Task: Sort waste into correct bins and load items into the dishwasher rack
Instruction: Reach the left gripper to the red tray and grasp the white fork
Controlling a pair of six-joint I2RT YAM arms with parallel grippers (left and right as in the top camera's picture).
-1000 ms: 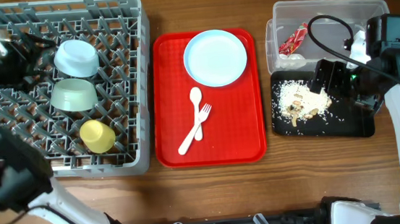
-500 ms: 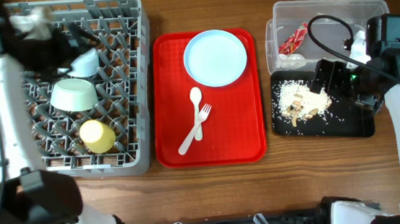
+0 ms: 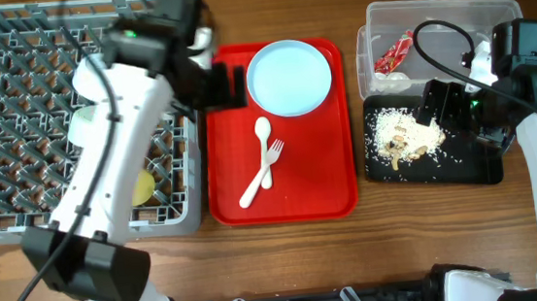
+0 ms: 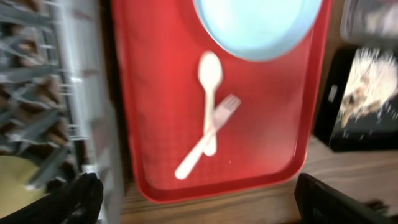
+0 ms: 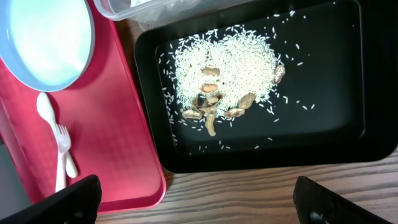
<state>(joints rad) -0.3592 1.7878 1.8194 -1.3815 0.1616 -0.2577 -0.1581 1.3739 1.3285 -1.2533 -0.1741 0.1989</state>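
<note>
Across the table [image 3: 288, 256] you have wrapper [image 3: 395, 55] in clear tub [image 3: 431, 7], rice [image 3: 404, 137] in black tray [image 3: 475, 167]; plate [image 3: 288, 78], fork [image 3: 273, 153], spoon [image 3: 263, 129] await racking; left gripper [image 3: 229, 86] and right gripper [image 3: 445, 106] gape empty.

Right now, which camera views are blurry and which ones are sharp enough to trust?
Left wrist view: smeared throughout, and the spoon and fork on the red tray have soft edges. Right wrist view: crisp, and single grains of rice stand out on the black tray. Overhead view: sharp and evenly lit, and the plate has a clean rim.
</note>
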